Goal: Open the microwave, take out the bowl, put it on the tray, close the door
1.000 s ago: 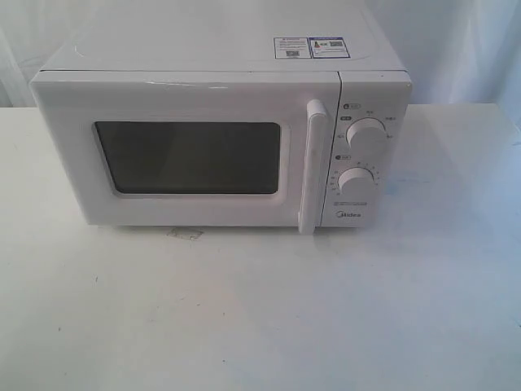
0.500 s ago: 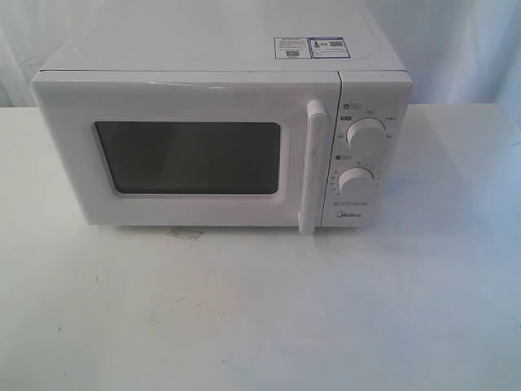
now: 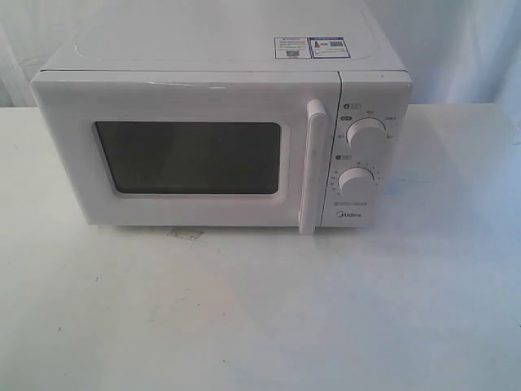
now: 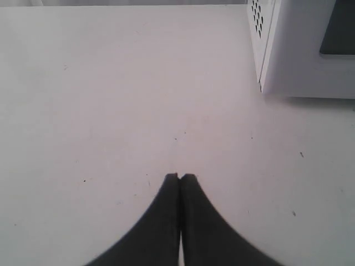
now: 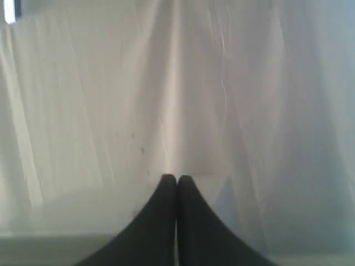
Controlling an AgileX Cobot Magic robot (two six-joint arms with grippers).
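Nothing is changing on the table (image 3: 260, 318) as the white microwave (image 3: 224, 134) is sitting unmoved, its door (image 3: 186, 102) staying shut and hiding any bowl behind the dark window (image 3: 189, 158), while the left gripper (image 4: 180, 177) is idling and the right gripper (image 5: 177, 178) has risen, fingers pressed together and empty, the task still unstarted.

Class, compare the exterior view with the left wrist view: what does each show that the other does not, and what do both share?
Only the exterior view shows the microwave from the front, with its bar handle, two dials and the stickers on top. Only the left wrist view shows the left end effector, shut and empty, and the vent holes in the microwave's side. Both show the closed door, some of its dark window and the white table.
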